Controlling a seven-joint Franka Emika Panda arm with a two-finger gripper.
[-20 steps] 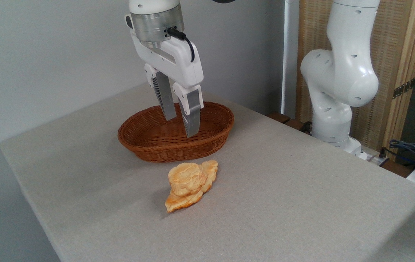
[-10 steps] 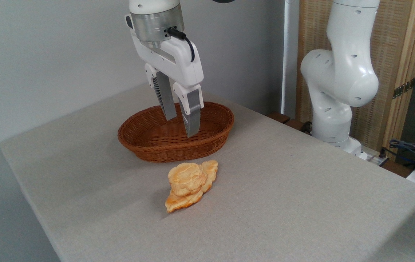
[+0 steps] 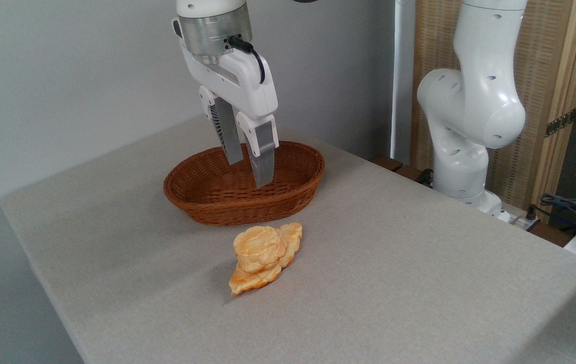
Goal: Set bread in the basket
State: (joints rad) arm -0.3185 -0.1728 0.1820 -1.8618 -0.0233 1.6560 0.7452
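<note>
Rotating slightly leftward, empty gripper (image 3: pixel 249 173) above basket (image 3: pixel 207 194); bread (image 3: pixel 260 246) unmoved.

arm: bent over | end effector (image 3: pixel 249 173): pointing down, fingers parted, empty

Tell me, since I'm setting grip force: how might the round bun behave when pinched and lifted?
The bread looks lumpy and ridged, so the jaws should find purchase rather than slip. It sits atop the flat pastry, so lifting may nudge that piece. It appears small and probably light; whether it crushes I cannot tell.
</note>
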